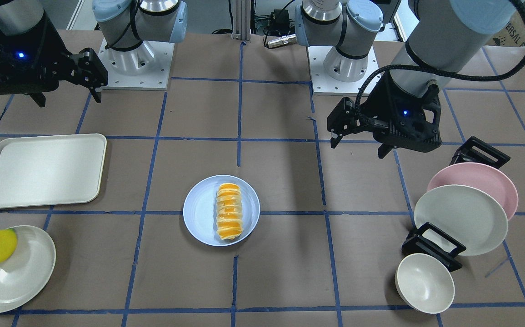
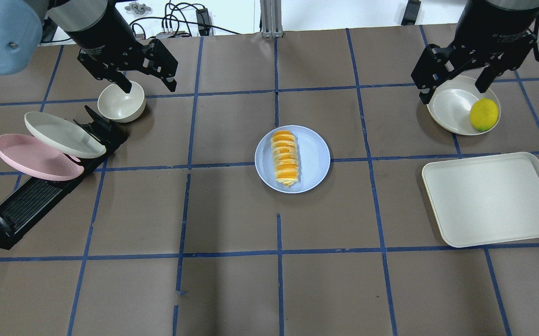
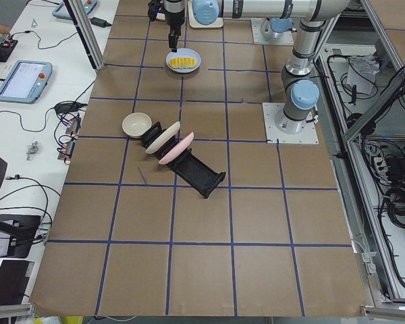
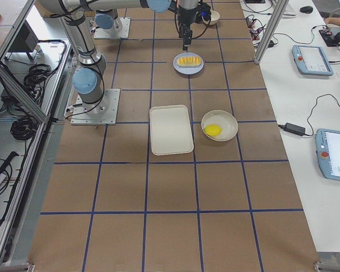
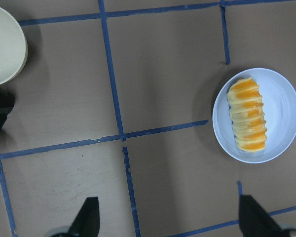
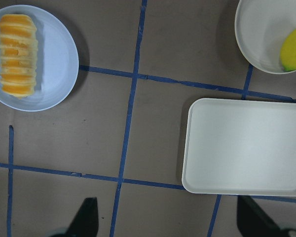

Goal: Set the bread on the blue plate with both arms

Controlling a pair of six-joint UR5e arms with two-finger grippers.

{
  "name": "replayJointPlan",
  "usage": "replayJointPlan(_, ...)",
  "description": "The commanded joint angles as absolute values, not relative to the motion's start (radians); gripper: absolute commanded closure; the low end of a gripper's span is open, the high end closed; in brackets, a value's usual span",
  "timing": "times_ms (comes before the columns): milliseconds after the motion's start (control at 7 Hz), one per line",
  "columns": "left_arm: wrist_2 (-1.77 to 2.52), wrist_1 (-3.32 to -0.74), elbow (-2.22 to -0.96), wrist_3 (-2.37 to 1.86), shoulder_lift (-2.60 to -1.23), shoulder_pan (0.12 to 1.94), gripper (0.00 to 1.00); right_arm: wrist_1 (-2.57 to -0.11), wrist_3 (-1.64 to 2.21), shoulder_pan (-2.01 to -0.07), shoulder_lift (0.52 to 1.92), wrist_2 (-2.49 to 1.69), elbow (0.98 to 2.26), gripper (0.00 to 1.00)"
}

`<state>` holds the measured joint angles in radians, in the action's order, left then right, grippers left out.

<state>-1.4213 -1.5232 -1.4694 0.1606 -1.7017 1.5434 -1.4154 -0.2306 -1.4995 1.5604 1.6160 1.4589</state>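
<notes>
The orange-and-cream striped bread [image 2: 284,157] lies along the middle of the pale blue plate [image 2: 313,158] at the table's centre; they also show in the front view as bread [image 1: 229,210] on plate [image 1: 201,209]. My left gripper [image 2: 148,86] is open and empty, raised above the table near the cream bowl, well to the left of the plate. My right gripper [image 2: 452,92] is open and empty, raised over the cream plate with the lemon, far right of the blue plate. Each wrist view shows the bread [image 5: 247,114] [image 6: 17,48] away from the open fingertips.
A cream tray [image 2: 493,200] lies at the right. A yellow lemon [image 2: 484,114] sits on a cream plate [image 2: 451,107] beyond it. On the left, a black rack [image 2: 31,200] holds a pink plate [image 2: 26,156] and a cream plate [image 2: 59,133], with a cream bowl [image 2: 121,102] beside it.
</notes>
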Motion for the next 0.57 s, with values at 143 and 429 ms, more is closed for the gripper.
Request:
replayJointPlan(143,-1.423,-1.473,-1.496,0.173,-1.68,1.533,0.0,-1.416,-0.227,-1.502,1.565,1.623,1.466,0.0)
replayJointPlan(429,-1.43,-1.486,-1.502,0.172,-1.623,1.54,0.0,-1.414,-0.226,-1.502,1.566,1.623,1.466,0.0)
